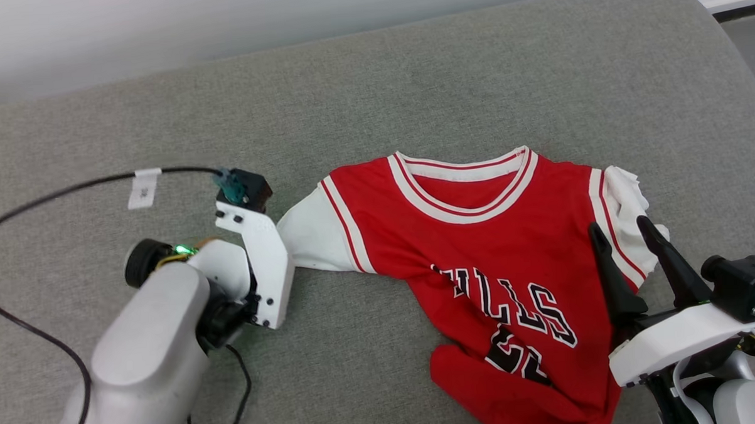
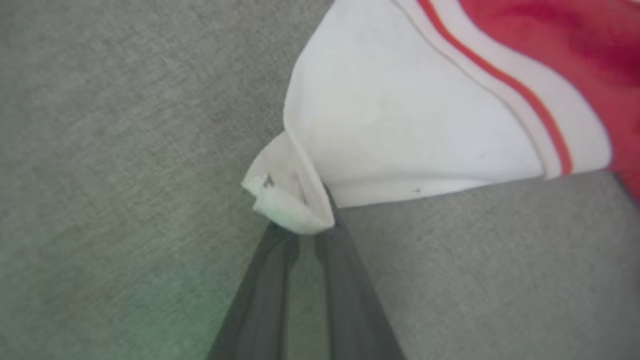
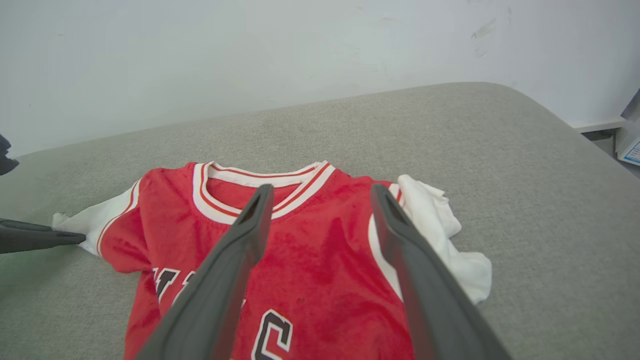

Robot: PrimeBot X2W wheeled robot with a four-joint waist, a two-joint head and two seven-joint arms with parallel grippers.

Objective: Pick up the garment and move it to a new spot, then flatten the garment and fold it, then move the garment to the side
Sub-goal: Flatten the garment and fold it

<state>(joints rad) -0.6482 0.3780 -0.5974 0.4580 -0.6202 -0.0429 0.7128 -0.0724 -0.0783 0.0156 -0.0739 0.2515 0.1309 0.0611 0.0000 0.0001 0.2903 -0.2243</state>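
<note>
Two end effectors are at work in your head view, one at each side of the garment [image 1: 479, 246]. The red jersey lies face up on the grey padded surface [image 1: 410, 79], a little right of centre, with its striped collar pointing away from the robot and the black lettering toward it. The near hem is rumpled and partly folded back on itself at the lower edge of that view. Your left end effector [image 2: 306, 234] has its two dark fingers pinched together on the outer edge of the white sleeve on the robot's left, and that sleeve is drawn out sideways and lies low against the padding. Your right end effector [image 1: 622, 227] stands with its fingers spread wide apart and grips nothing. It sits over the garment's right side, next to the bunched white sleeve there, and the tips are clear of the fabric. A black cable [image 1: 50, 197] with a white tag [image 1: 144, 187] runs across the padding to the left wrist. A pale wall [image 3: 300, 50] rises behind the surface.
</note>
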